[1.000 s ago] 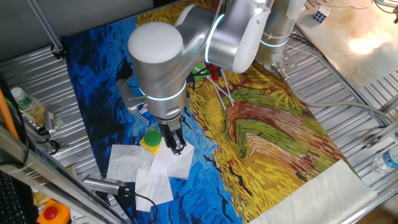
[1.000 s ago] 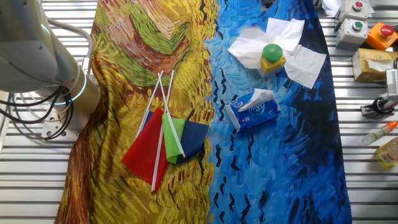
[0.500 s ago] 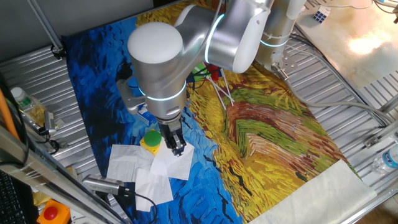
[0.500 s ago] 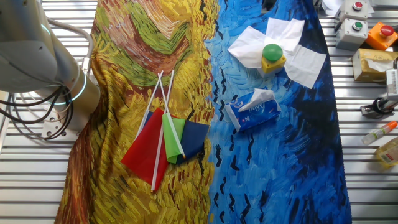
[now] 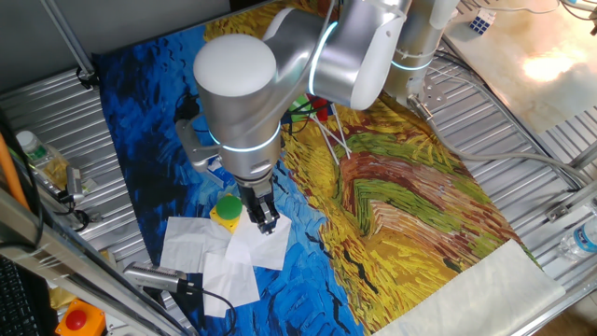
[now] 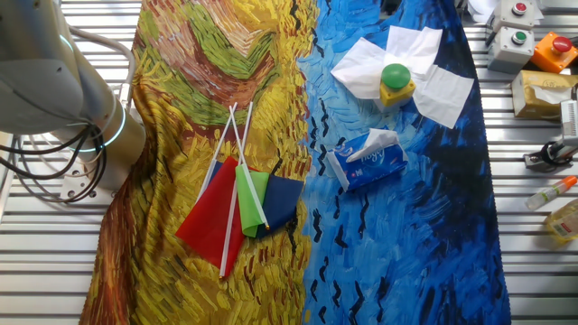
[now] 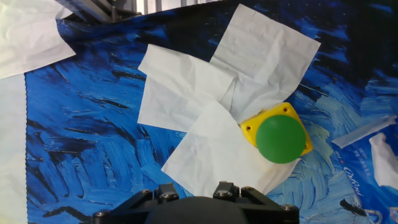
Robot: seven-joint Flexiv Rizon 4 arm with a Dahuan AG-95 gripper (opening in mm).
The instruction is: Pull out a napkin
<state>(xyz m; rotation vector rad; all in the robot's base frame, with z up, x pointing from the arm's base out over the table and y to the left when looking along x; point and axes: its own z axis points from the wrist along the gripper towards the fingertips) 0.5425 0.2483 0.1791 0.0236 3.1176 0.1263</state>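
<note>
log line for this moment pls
gripper: over napkin, grip unclear | napkin: flat beside yellow button box | tissue packet: apart

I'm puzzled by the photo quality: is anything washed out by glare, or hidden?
One fixed view: bright glare washes out the top right corner, and the arm blocks the tissue packet. The other fixed view: evenly lit, sharp. Hand view: napkin crisp, the claw's fingertips at the bottom edge.

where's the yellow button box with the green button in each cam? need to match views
One fixed view: yellow button box lower left of centre, just left of the pincer, on the white napkins.
The other fixed view: upper right, amid the napkins.
Hand view: right of centre, napkins tucked under and around it.
Shared landmark: the blue tissue packet, whose edge shows at far right in the hand view.
</note>
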